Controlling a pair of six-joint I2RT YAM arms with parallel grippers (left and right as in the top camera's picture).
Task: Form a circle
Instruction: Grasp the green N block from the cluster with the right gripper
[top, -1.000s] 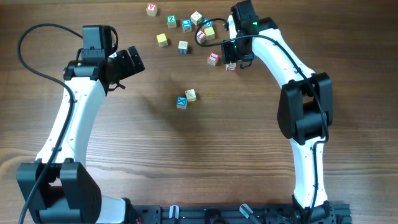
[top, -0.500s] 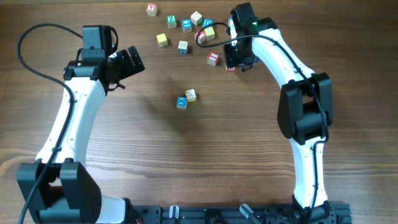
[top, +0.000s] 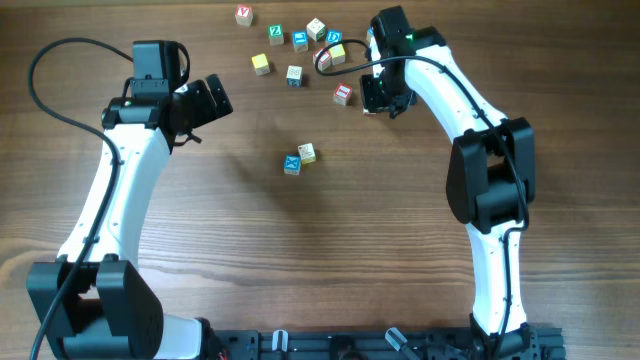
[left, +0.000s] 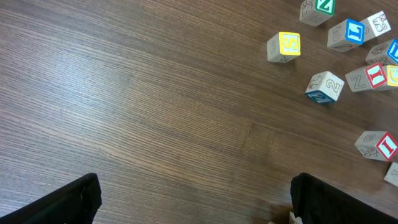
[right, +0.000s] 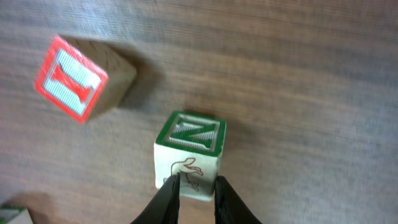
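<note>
My right gripper (right: 196, 180) is closing by a green-faced N cube (right: 189, 134), its fingertips just short of the near face with a line drawing. In the overhead view the right gripper (top: 378, 100) covers that cube at the back right. A red-faced I cube (right: 71, 78) lies just left of it, also seen as the red cube (top: 343, 94). A blue-faced cube (top: 292, 164) and a cream cube (top: 307, 152) sit touching at mid table. No circle is in view. My left gripper (top: 210, 100) hangs open over bare wood, jaws wide apart (left: 196, 199).
Loose letter cubes are scattered along the back edge: a yellow one (top: 261, 64), a red one (top: 244, 14), a green one (top: 276, 33), a blue one (top: 300, 40). A black cable loop (top: 325, 62) from the right arm lies among them. The left wrist view shows the yellow S cube (left: 283, 46).
The right gripper has shifted slightly toward me over the cube beside it and narrowed its jaws; that cube is now hidden from overhead. The left arm has not moved.
</note>
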